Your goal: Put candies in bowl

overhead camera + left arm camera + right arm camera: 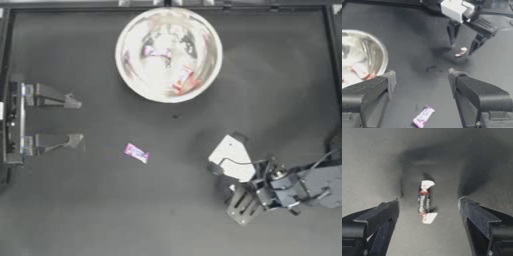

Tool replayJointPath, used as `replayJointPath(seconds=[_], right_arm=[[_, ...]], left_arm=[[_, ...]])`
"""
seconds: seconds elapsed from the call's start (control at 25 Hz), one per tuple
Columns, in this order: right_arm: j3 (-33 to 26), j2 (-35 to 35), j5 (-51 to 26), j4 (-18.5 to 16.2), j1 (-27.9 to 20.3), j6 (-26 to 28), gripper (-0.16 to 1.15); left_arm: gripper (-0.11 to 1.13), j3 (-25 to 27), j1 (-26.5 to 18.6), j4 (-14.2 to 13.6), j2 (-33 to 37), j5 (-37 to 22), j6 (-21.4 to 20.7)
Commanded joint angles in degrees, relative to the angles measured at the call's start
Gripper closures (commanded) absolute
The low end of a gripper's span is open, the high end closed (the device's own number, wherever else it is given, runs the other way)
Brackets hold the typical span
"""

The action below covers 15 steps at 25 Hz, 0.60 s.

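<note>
The shiny metal bowl (128,75) stands at the table's far middle, with a purple-and-white candy (157,52) and a red-and-white candy (184,80) lying inside. Another purple-pink candy (136,153) lies on the table left of centre. My right gripper (226,181) hangs low at the lower right, open. A small black wrapped candy (424,201) with white ends lies on the table between its fingers, untouched, and the arm hides it from above. The left wrist view shows that candy (461,52) too. My left gripper (75,121) is parked at the left edge, open and empty.
A raised frame (330,60) borders the dark table. In the left wrist view the bowl (383,53) sits off to one side, and the purple-pink candy (423,116) lies close in front of the left jaws.
</note>
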State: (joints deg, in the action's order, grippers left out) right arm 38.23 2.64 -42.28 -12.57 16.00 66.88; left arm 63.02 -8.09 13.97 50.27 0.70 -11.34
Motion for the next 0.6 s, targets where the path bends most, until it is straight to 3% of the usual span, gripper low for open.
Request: replayJointPath(seconds=[0.04, 0.6], right_arm=[[-0.79, -0.09, 0.53, -0.62, 0.18, 0.18, -0.01], [-0.62, 1.23, 2.11, -1.67, 0.79, 1.93, 0.00]], left_arm=[[0.06, -0.53, -0.09, 0.53, 0.00, 0.44, 0.00], [0.06, -0.53, 0.00, 0.53, 0.00, 0.44, 0.00]])
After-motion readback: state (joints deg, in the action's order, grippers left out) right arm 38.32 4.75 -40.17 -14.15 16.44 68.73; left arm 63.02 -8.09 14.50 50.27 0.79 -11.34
